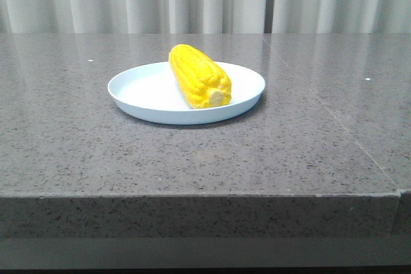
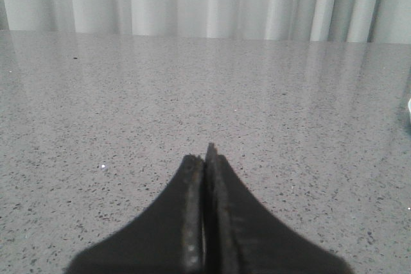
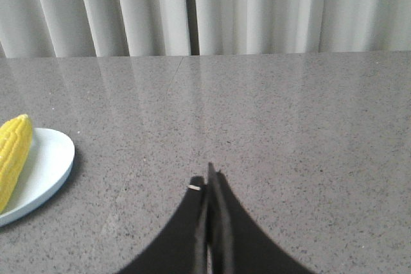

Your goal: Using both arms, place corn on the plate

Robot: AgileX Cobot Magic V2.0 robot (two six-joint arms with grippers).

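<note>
Up close, left gripper (image 2: 204, 158) and right gripper (image 3: 209, 181) both pinched tight on nothing, high over the table (image 1: 77, 152). Further out, the corn (image 1: 199, 75) lies across the plate (image 1: 138, 91); a careless sweep could roll it off.

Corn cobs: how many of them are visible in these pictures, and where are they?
1. The single corn lies on the plate, near the middle of the table. The right wrist view shows this same cob from another side. Nothing in view could hide another.
</note>
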